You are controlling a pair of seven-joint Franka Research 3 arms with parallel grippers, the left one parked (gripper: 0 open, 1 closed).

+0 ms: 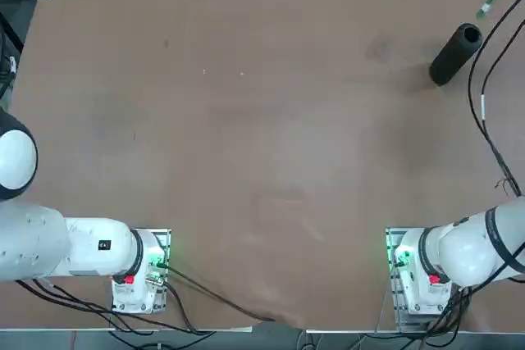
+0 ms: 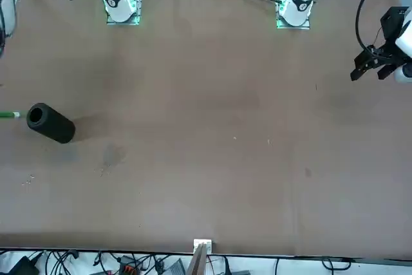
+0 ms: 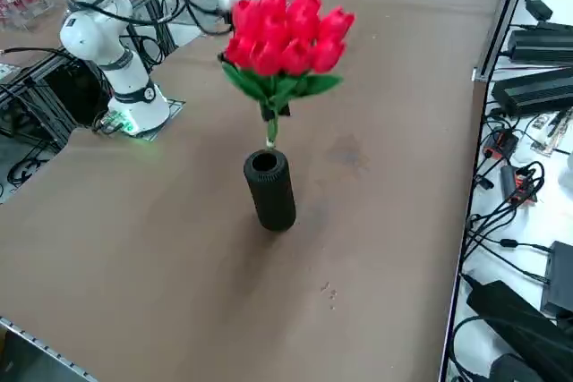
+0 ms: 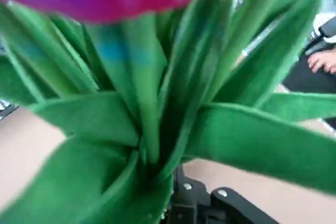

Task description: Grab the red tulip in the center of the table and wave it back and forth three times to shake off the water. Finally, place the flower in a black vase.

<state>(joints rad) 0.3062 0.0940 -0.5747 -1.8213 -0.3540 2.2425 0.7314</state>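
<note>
1. Red blooms fill the upper part of the right side view: the red tulip [image 3: 286,38] hangs in the air above the black vase [image 3: 271,190], blooms up, green leaves spread below them, and the thin stem pointing down toward the vase mouth.
2. The right gripper [image 4: 197,203] is clenched on the red tulip just under the leaves; in the wrist view the leaves crowd the picture and only dark parts of the fingers show beneath them.
3. The black vase stands upright on the table [image 1: 246,161], at the far right corner from the robot's side, its round mouth facing up.
4. The relation that counts: the stem's long axis runs roughly upright, and the vase's long axis stands upright too. The stem tip appears just above the mouth, but I cannot tell whether it is lined up with the opening or merely in front of it.
5. My judgement is that the placing step is in hand, and the stem probably has to be kept upright to slide in along the vase's axis.
6. A risk is the light vase tipping over if the stem pushes on its rim.
</note>
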